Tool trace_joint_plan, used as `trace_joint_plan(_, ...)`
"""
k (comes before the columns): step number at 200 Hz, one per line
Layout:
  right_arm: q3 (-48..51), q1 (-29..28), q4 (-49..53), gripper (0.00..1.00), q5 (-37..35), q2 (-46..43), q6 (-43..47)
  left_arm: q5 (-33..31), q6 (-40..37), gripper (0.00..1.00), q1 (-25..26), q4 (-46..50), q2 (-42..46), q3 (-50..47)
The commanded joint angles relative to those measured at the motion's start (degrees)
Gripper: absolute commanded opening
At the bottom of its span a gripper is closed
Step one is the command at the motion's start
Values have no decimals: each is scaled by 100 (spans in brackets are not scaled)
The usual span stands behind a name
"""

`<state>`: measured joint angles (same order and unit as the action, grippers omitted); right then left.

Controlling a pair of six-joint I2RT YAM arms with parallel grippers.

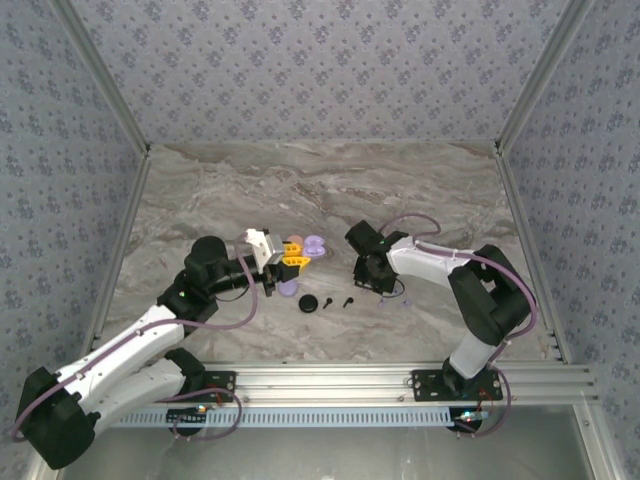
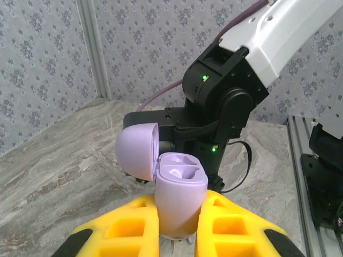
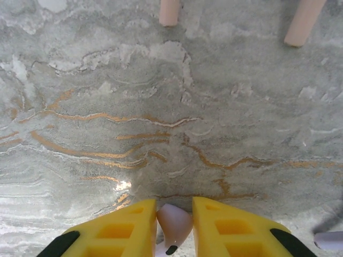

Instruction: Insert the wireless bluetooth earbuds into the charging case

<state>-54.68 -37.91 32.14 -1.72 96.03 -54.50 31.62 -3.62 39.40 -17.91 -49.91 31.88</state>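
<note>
1. The right gripper (image 3: 174, 208) has its yellow fingers closed on a pale pink earbud (image 3: 174, 222), low over the marble tabletop (image 3: 161, 107). I cannot tell whether the bud is clear of the surface.
2. The earbud's rounded pale end points outward past the fingertips, and a small dark tip faces back toward the wrist. Its long axis seems to run along the fingers, though little of it shows.
3. The left gripper (image 2: 179, 206) is clamped on the body of a purple charging case (image 2: 181, 187). In the overhead view it sits left of the right gripper (image 1: 375, 282), with a gap between them.
4. The case stands upright, with its long axis vertical between the fingers. Its lid (image 2: 138, 151) is hinged back to one side, and the two wells (image 2: 179, 168) face up and look empty.
5. Judged step: the bud is picked and the case is presented open, so the transfer comes next.
6. That move calls for raising the bud, turning its stem downward, and lining it up over one well before lowering it. The wells are shaped, so a small twist would likely leave the bud proud of the rim.
</note>
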Motion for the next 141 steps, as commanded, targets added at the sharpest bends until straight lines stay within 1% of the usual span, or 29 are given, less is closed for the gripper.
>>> trace_joint_plan(1,53,-23,27,24,32,-17,92,-17,-52,4,24,0,111,60)
trace_joint_plan(26,54,-16,64,22,-62,-152,213,-46,-13,4,17,5,120,36)
trace_joint_plan(49,102,-31,-19,22,-267,-551,459,-92,41,4,19,-5,113,16)
trace_joint_plan(85,255,-41,-208,22,-644,-1632,983,-186,332,5,23,-226,-4,-114)
trace_joint_plan(127,517,-72,-1026,22,-546,-3209,1793,-157,1073,5,24,-884,-481,-296)
trace_joint_plan(131,519,-77,-1093,21,-506,-3338,2027,-141,1145,5,27,-948,-535,-306)
trace_joint_plan(141,518,-102,-1271,21,-412,-3614,2273,-119,1271,4,45,-1075,-672,-309)
